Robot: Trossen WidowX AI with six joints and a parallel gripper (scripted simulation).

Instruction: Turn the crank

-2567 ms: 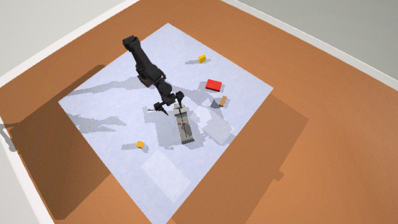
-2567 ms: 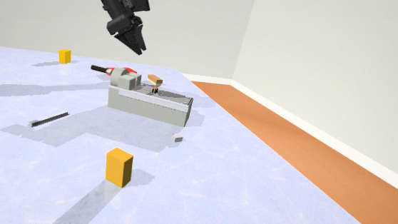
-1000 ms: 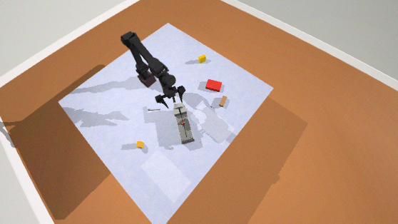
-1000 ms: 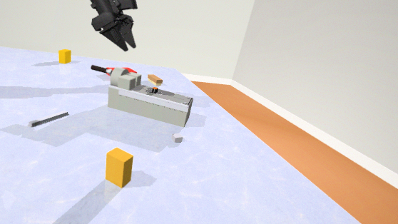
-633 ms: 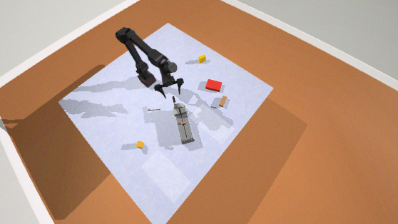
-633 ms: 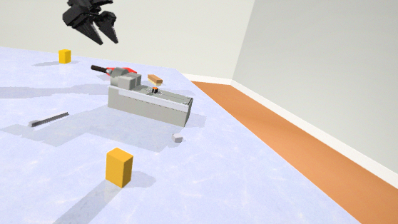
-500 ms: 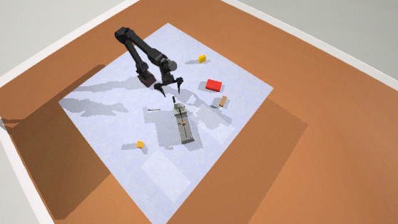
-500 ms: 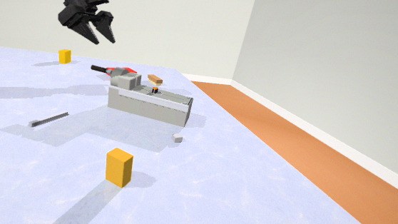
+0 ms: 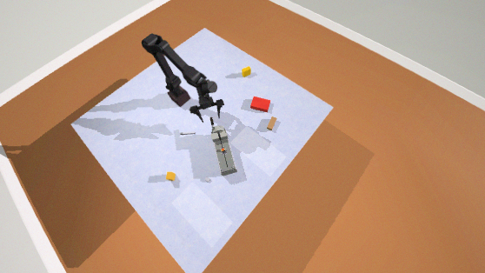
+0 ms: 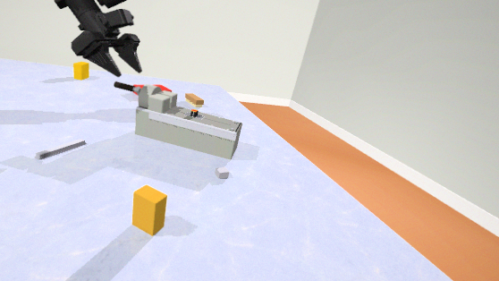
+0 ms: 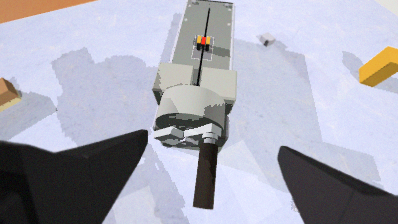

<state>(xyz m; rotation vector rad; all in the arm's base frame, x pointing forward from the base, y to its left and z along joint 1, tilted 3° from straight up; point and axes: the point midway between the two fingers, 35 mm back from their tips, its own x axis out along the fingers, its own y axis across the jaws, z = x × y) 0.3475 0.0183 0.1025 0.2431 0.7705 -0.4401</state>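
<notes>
The grey machine (image 9: 227, 164) (image 10: 179, 134) (image 11: 220, 25) has a slot along its top. The red pointer (image 11: 203, 40) sits in the slot between two small brass marks; it looks about level with them, but is too small to tell exactly. The black crank handle (image 9: 212, 122) (image 10: 123, 86) (image 11: 205, 177) sticks out from the round hub at the machine's end nearest the arm. My gripper (image 9: 210, 119) (image 10: 130, 73) (image 11: 214, 140) is open and empty. Its fingers stand above the handle, one to each side of it in the wrist view, not touching it.
A red block (image 9: 260, 103) and a tan block (image 9: 271, 123) (image 10: 194, 99) lie to one side. One yellow block (image 9: 246, 71) (image 10: 80, 71) stands farther back, another (image 9: 170, 176) (image 10: 149, 210) nearer the exterior camera. A thin grey rod (image 9: 188, 133) (image 10: 63, 149) and a small grey piece (image 10: 222, 173) (image 11: 267, 39) lie near the machine.
</notes>
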